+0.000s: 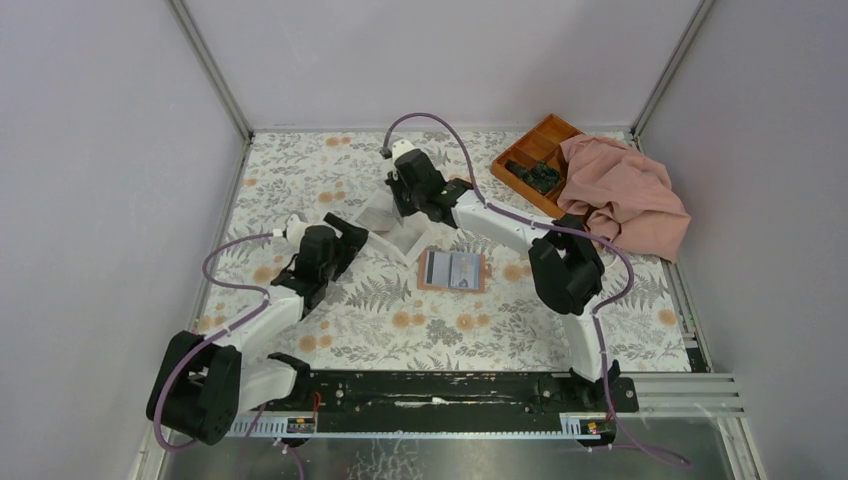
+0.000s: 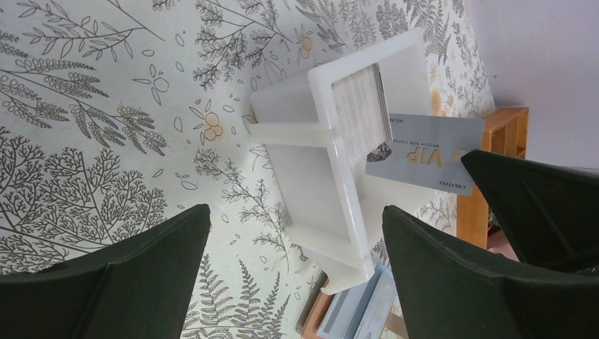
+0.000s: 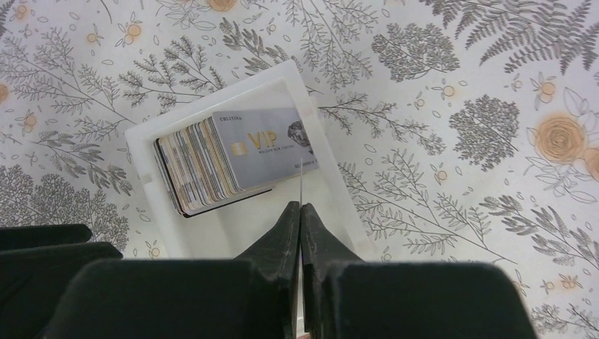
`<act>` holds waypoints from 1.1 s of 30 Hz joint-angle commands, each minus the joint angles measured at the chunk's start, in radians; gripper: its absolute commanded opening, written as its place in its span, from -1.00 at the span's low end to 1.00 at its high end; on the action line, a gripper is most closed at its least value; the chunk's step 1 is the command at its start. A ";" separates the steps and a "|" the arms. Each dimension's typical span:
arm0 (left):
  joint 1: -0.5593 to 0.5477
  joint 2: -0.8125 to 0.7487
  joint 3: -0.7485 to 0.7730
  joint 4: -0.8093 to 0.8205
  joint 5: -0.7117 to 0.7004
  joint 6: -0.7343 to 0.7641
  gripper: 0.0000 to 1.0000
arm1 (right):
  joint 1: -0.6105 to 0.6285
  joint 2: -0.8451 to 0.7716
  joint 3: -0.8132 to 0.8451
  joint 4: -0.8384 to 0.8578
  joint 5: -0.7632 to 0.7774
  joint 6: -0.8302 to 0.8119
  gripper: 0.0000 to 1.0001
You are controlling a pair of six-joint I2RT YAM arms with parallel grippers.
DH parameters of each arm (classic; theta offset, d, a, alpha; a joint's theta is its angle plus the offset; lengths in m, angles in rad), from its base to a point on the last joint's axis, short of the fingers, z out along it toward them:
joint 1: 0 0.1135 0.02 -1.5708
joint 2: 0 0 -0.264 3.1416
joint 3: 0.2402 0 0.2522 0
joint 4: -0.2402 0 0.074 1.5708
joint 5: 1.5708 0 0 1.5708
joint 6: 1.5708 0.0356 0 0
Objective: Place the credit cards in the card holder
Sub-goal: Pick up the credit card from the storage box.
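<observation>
With right fingers [image 3: 286, 233] clamped on the grey card [image 3: 265, 145] and left fingers [image 2: 106, 282] wide apart beside the box [image 3: 233, 226], lift straight clear, then carry right and nearer to the holder [image 1: 485, 270].

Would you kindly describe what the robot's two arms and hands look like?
Both the left arm and the right arm have white links joined by bulky black joint housings. A purple cable loops along each. The left hand and the right hand each carry two matte black, wedge-shaped fingers. I see no markings.
</observation>
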 commanded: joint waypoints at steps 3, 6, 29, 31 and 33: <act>-0.011 -0.054 -0.006 -0.005 0.030 0.113 1.00 | 0.014 -0.165 -0.068 0.093 0.070 0.016 -1.00; -0.033 -0.101 -0.032 0.022 0.043 0.156 1.00 | 0.014 -0.259 -0.157 0.106 0.068 0.041 -1.00; -0.338 -0.106 -0.127 0.491 0.536 0.493 0.92 | 0.016 -1.131 -1.017 0.108 -0.177 0.399 -1.00; -0.345 -0.088 -0.112 0.474 0.560 0.517 0.92 | 0.016 -1.166 -1.064 0.134 -0.209 0.424 -1.00; -0.349 -0.075 -0.112 0.488 0.587 0.525 0.92 | 0.016 -1.189 -1.108 0.158 -0.233 0.445 -1.00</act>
